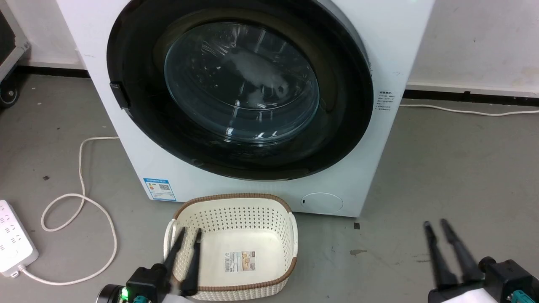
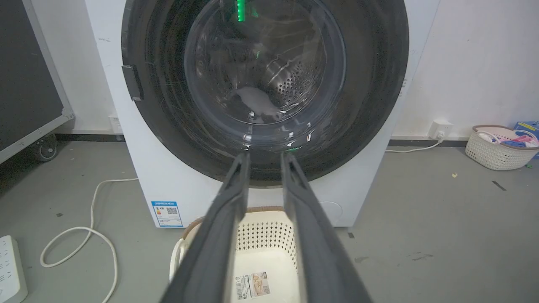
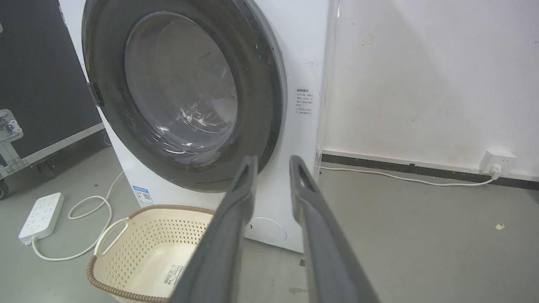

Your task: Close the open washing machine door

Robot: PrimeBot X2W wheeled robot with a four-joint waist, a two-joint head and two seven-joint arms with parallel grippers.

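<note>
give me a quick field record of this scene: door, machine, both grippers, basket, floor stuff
door: large round door with glossy black rim and clear glass window, looks shut, flush with the front
machine: big white front-loading washing machine, against the wall
left gripper: open, holding nothing, over the basket
right gripper: open, holding nothing, over grey floor right of the basket
basket: cream perforated plastic basket with brown rim, on the floor before the machine, label sticker inside
floor: white power strip and white cable at left
</note>
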